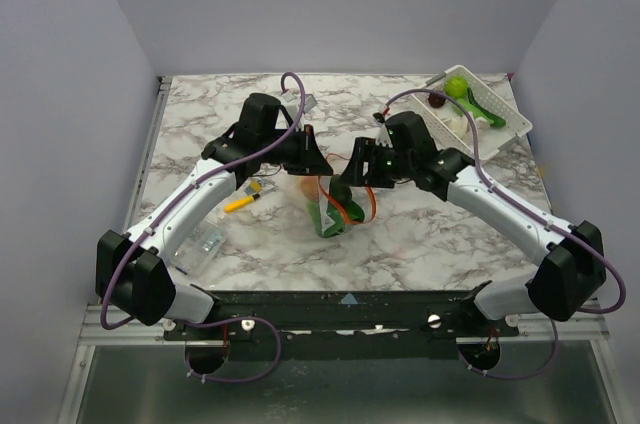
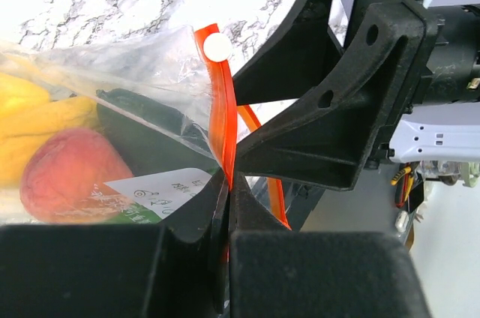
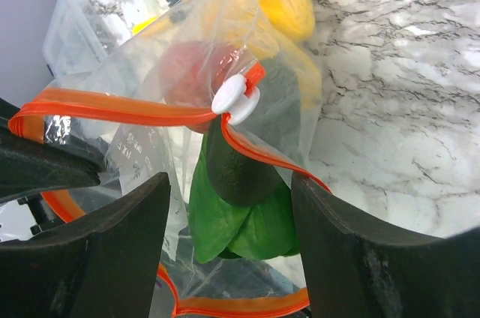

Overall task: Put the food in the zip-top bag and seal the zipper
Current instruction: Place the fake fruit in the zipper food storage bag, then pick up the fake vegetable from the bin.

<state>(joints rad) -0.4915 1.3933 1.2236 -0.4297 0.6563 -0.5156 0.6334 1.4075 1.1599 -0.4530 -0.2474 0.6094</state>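
Left gripper [image 2: 227, 185] pinches zipper [image 2: 220, 112]; strip runs toward right gripper [image 3: 229, 187].

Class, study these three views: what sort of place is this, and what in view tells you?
Probably a robot test cell: plain walls box in a marble-patterned table, two arms are mounted at its near edge, and toy food sits in a white basket and a zip-top bag.

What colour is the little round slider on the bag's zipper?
White. The slider sits on the red-orange zipper, clearest in the right wrist view.
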